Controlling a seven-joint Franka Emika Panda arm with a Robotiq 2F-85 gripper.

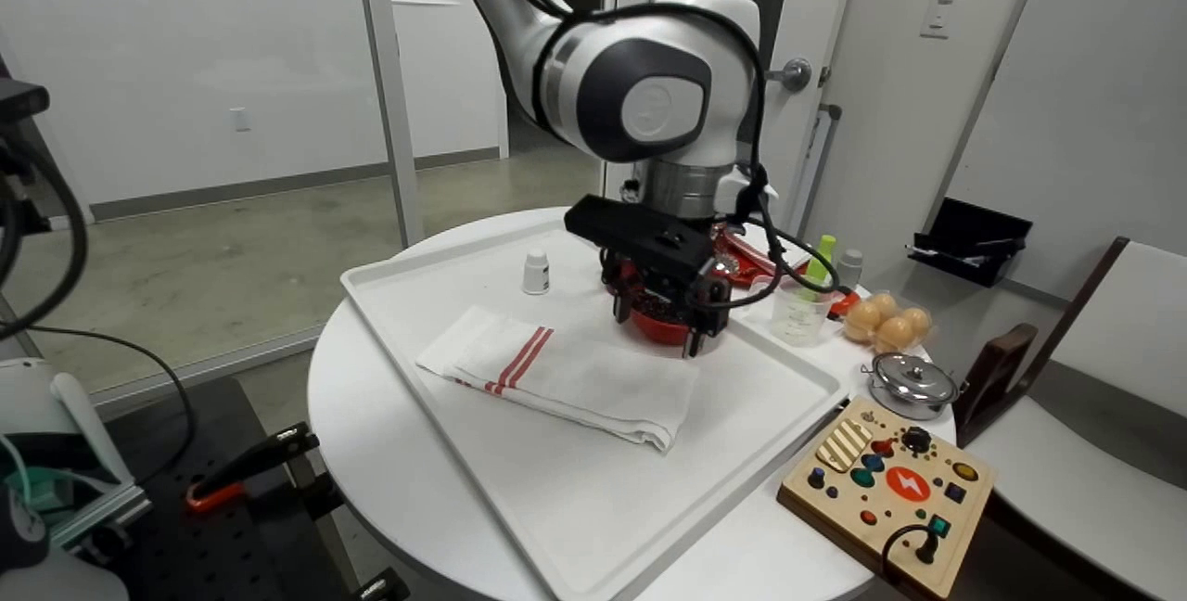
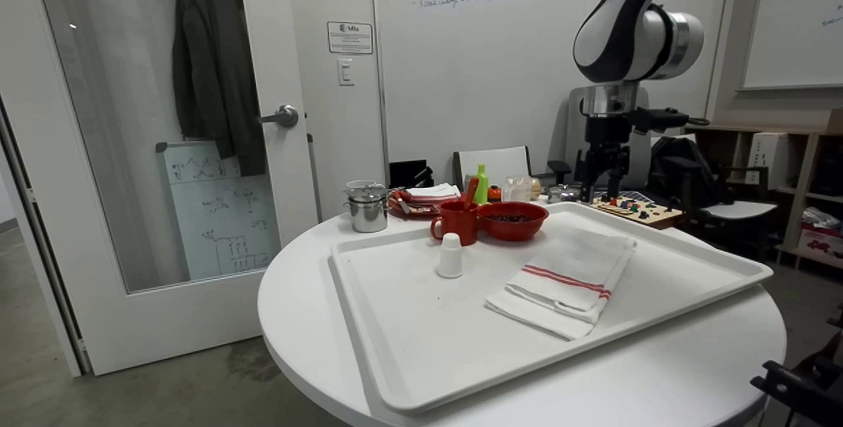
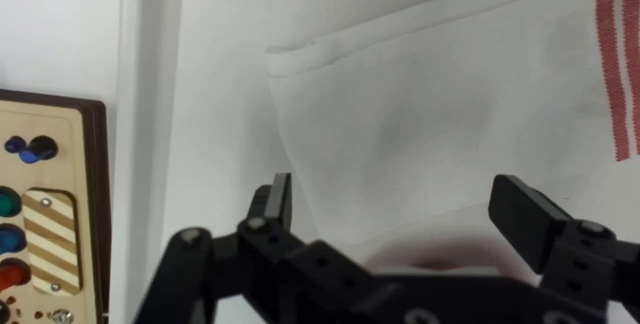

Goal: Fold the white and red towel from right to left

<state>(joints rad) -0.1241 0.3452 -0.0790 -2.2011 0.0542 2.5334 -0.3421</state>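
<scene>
The wrist view shows the gripper (image 3: 392, 184) with its jaws standing wide apart, and in both exterior views the white and red towel (image 1: 593, 378) lies folded on the white tray (image 1: 603, 513), near the red bowl (image 2: 517, 230).

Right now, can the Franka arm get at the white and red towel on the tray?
Probably yes: the open end effector hangs over the tray, and nothing lies on the white and red towel. The red bowl close to the towel might crowd a low approach, though.
</scene>
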